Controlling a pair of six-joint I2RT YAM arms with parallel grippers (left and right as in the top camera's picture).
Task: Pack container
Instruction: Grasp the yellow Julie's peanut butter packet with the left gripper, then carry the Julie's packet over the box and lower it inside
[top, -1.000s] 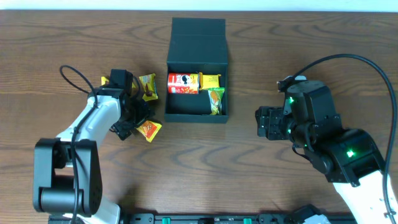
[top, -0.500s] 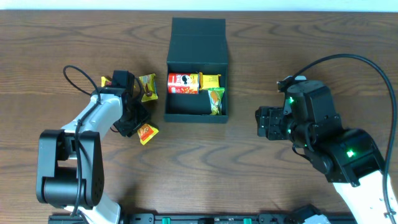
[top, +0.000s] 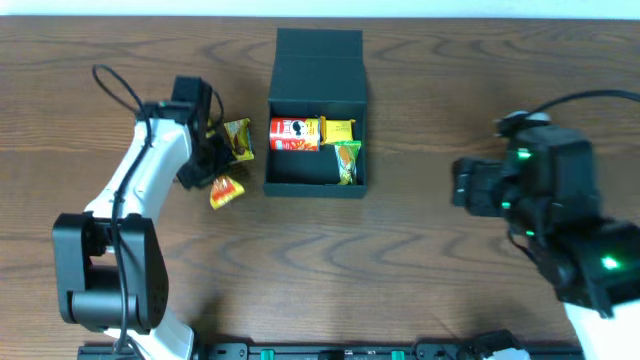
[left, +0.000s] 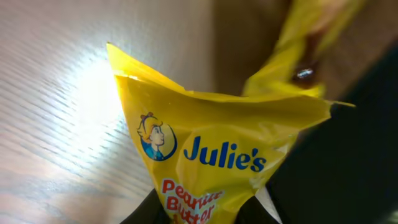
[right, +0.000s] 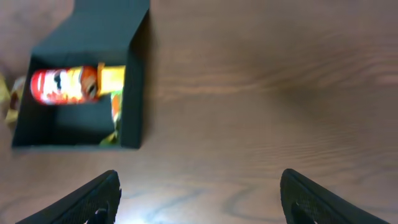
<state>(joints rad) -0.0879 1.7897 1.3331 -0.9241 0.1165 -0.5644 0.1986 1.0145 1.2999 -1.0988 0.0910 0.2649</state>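
Observation:
The container (top: 318, 186), a dark teal box with its lid flap (top: 318, 50) folded back, holds a red can (top: 293, 133), a yellow packet (top: 338, 129) and a green packet (top: 347, 160). Left of it, my left gripper (top: 212, 179) is shut on a yellow Julie's peanut butter packet (top: 227, 191). In the left wrist view that packet (left: 217, 155) fills the frame, pinched at its lower end by the gripper (left: 202, 214). A second yellow packet (top: 238, 138) lies beside the box. My right gripper (top: 461, 186) stands open and empty, well right of the container (right: 134, 81).
A black cable (top: 115, 90) loops off the left arm over the wooden table (top: 420, 80). The right arm's bulky body (top: 560, 210) takes up the right side. The second yellow packet (left: 298, 62) shows at the upper right in the left wrist view.
My left gripper has closed on the Julie's packet and carried it a little back and left. The right arm has drawn away to the right, farther from the container.

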